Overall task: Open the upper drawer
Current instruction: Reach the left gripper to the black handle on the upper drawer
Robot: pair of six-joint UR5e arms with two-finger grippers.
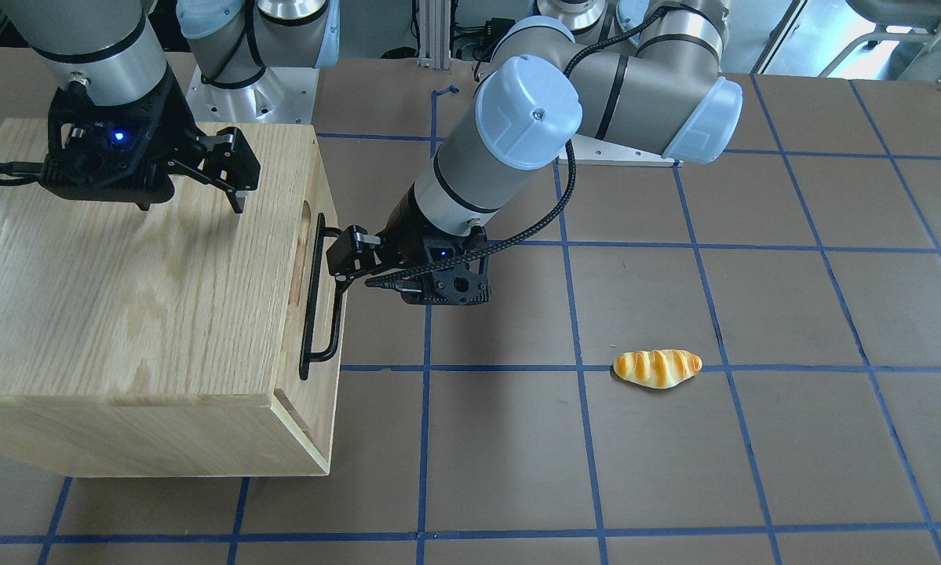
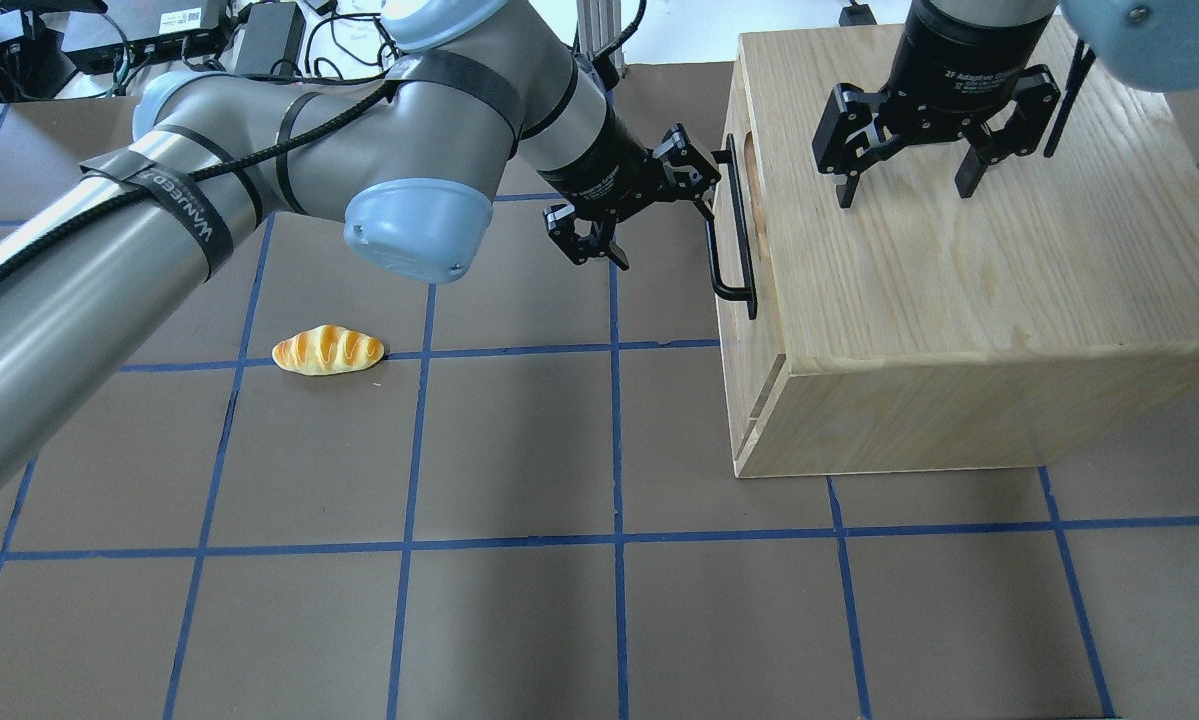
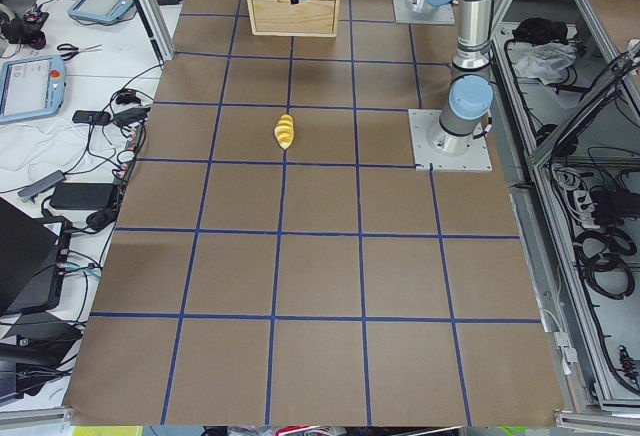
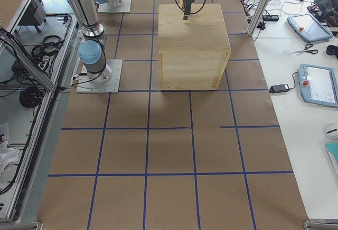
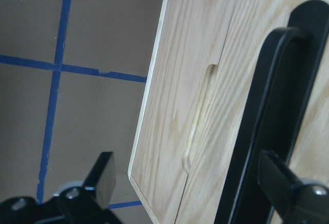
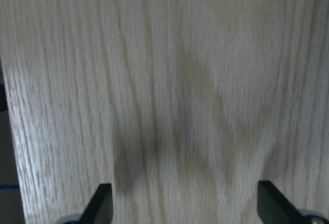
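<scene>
The upper drawer (image 2: 759,335) is the top front panel of a light-wood box and looks shut, flush with the box. Its black bar handle (image 2: 742,235) and oval slot face my left arm. My left gripper (image 2: 664,235) is open just in front of the handle, one finger (image 2: 694,170) next to the bar's far end. In the left wrist view the handle (image 5: 257,131) runs between the open fingers, over the drawer front (image 5: 241,70). My right gripper (image 2: 904,195) is open and empty, fingers pointing down at the box top (image 6: 169,80).
A bread roll (image 2: 327,350) lies on the brown table with blue tape lines, well away from the box on my left side. The lower panel (image 5: 164,106) with an oval slot sits under the drawer. Controllers and cables lie beyond the table ends.
</scene>
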